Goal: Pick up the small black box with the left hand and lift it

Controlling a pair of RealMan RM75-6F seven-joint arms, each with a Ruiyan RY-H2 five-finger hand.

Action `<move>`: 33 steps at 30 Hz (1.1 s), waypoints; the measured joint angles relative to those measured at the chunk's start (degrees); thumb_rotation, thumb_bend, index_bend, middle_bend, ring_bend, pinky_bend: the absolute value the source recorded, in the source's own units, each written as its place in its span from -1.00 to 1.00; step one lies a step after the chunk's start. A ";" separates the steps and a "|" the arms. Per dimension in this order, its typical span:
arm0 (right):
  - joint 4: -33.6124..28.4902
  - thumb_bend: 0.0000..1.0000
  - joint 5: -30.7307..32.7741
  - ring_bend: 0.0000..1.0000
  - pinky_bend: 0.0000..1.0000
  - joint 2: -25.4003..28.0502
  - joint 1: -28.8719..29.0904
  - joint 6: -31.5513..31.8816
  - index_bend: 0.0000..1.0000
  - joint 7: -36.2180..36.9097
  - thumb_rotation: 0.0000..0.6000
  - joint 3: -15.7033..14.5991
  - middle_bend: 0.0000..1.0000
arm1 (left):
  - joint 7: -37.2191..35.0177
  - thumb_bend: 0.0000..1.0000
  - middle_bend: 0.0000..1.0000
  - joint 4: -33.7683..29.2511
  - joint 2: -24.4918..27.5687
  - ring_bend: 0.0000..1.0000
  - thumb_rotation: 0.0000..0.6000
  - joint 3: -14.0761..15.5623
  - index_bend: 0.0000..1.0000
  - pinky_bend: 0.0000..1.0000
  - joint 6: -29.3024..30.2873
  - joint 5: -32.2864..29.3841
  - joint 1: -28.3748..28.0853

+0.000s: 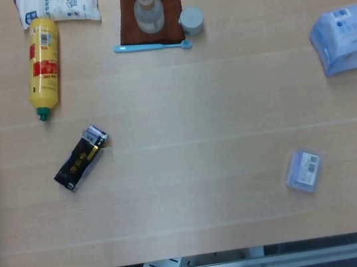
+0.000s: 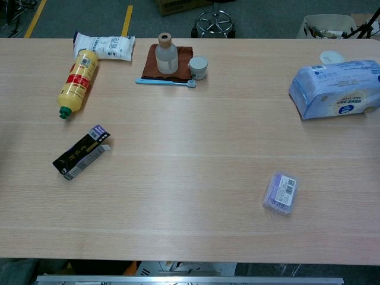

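The small black box (image 1: 80, 159) lies flat on the wooden table at the left, slanted, with gold lettering and one end flap open. The chest view shows the same black box (image 2: 82, 152) left of centre, nothing touching it. Neither hand shows in the head view or the chest view.
A yellow bottle (image 2: 76, 83) lies behind the box, beside a white packet (image 2: 105, 46). At the back middle are a brown cloth (image 2: 167, 62) with a glass bottle (image 2: 166, 54), a small jar (image 2: 198, 67) and a blue toothbrush (image 2: 165, 83). A tissue pack (image 2: 336, 88) and small purple pack (image 2: 280, 192) lie right.
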 measured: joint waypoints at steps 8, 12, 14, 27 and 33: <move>0.27 -0.17 0.64 -0.52 -0.28 -0.31 0.13 -0.99 -0.19 0.70 1.00 -0.16 -0.43 | 8.09 -1.00 -0.91 -0.88 -1.08 -0.96 1.00 -0.40 -0.95 -0.57 0.36 -5.01 -0.15; 0.55 -0.17 0.89 -0.52 -0.28 -0.46 0.24 -1.23 -0.19 1.56 1.00 -0.01 -0.43 | 10.63 -1.00 -0.83 -1.45 -1.93 -0.92 1.00 -0.56 -0.95 -0.54 -0.46 -7.30 -0.67; 0.57 -0.17 0.94 -0.52 -0.28 -0.41 0.33 -1.34 -0.19 2.07 1.00 0.11 -0.43 | 10.96 -1.00 -0.83 -1.46 -2.18 -0.92 1.00 -0.58 -0.95 -0.54 -0.73 -7.52 -0.94; -0.82 -0.17 -2.15 -0.52 -0.28 1.58 2.96 0.53 -0.19 2.71 1.00 3.05 -0.43 | 7.96 -1.00 -1.00 -9.27 0.15 -1.00 1.00 0.35 -0.93 -0.79 -7.67 -7.97 -3.65; -1.97 -0.17 -3.43 -0.52 -0.28 3.12 5.33 1.07 -0.19 1.60 1.00 5.34 -0.43 | 10.42 -1.00 -1.00 -9.06 -1.99 -1.00 1.00 0.81 -0.87 -0.88 -7.83 -7.29 -4.83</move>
